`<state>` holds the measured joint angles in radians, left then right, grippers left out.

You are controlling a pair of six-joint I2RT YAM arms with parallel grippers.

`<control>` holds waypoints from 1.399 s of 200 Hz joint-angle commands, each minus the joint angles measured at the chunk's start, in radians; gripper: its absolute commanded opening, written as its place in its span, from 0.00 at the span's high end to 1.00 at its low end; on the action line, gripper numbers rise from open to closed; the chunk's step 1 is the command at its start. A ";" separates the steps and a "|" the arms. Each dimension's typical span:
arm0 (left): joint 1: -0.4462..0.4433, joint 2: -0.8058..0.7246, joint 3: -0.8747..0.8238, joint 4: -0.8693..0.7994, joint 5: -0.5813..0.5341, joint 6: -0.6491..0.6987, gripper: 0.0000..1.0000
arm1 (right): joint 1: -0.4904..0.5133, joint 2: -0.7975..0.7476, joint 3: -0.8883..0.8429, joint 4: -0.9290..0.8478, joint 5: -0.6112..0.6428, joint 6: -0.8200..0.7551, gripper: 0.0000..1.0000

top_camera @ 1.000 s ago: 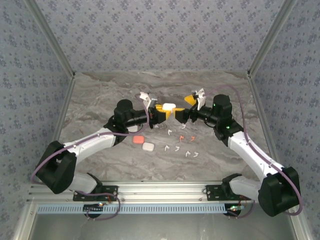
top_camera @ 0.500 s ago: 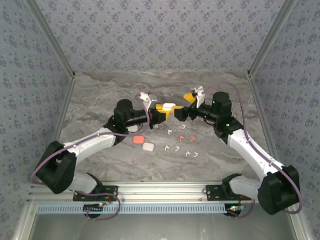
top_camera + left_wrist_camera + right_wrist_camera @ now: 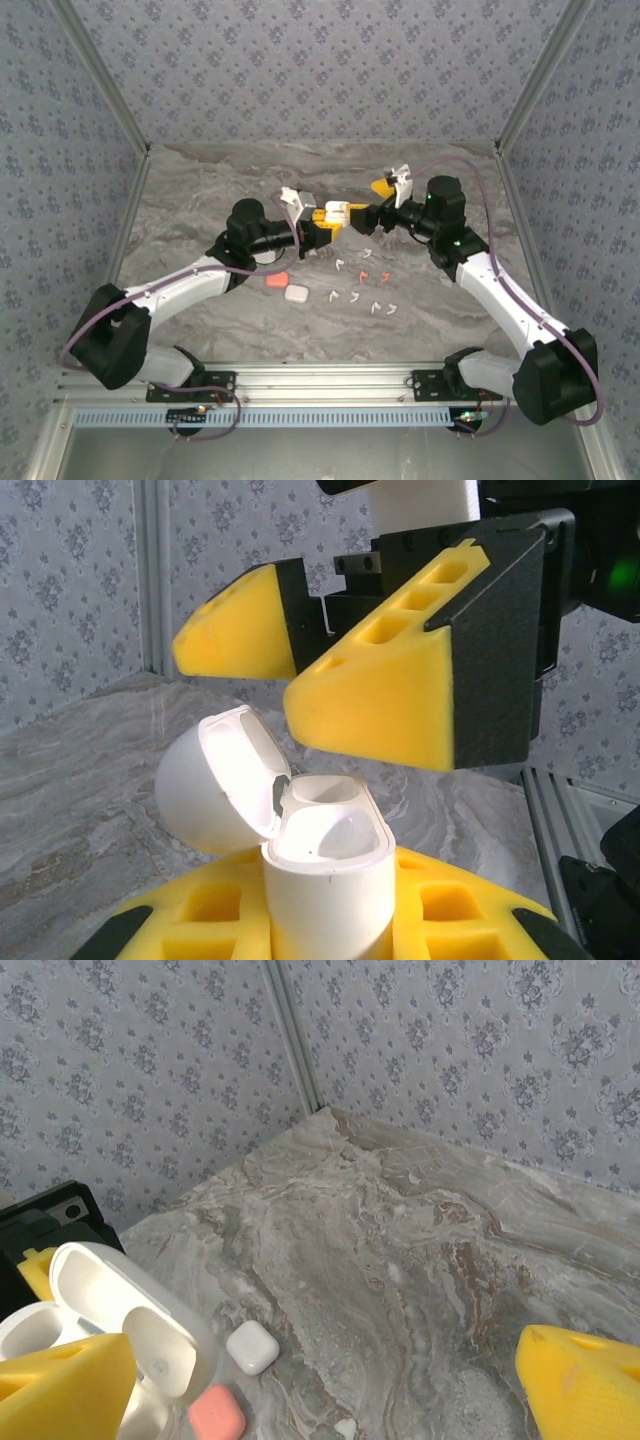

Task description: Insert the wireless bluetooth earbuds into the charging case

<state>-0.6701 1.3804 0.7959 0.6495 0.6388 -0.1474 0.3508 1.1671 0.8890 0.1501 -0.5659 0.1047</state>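
Left gripper (image 3: 318, 226) was seen pinched on the white charging case (image 3: 325, 875), which was held upright with its lid (image 3: 215, 780) swung back, presumably so that the sockets were offered upward. The right gripper (image 3: 372, 207) was spread wide just beside the case, with nothing carried. The earbuds (image 3: 356, 296) were scattered on the table (image 3: 200, 200), nearer the arm bases, none yet seated.

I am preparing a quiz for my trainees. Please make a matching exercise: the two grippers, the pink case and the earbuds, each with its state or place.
1 left gripper
2 right gripper
3 pink case
4 earbuds

a scattered on the table
b open, empty
c shut on the open white case
d closed, on the table

Pairs: 1-c, 2-b, 3-d, 4-a
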 commanded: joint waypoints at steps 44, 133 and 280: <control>-0.008 -0.076 -0.081 0.075 -0.065 0.145 1.00 | -0.105 -0.075 0.095 -0.312 0.030 0.079 0.00; -0.011 -0.243 -0.110 -0.061 -0.019 0.164 1.00 | -0.080 0.242 0.150 -0.670 0.285 0.182 0.22; -0.016 -0.281 -0.109 -0.091 -0.026 0.178 1.00 | 0.026 0.652 0.264 -0.577 0.365 0.168 0.53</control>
<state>-0.6773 1.1133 0.6849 0.5480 0.6117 0.0116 0.3656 1.7878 1.1164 -0.4160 -0.2386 0.2798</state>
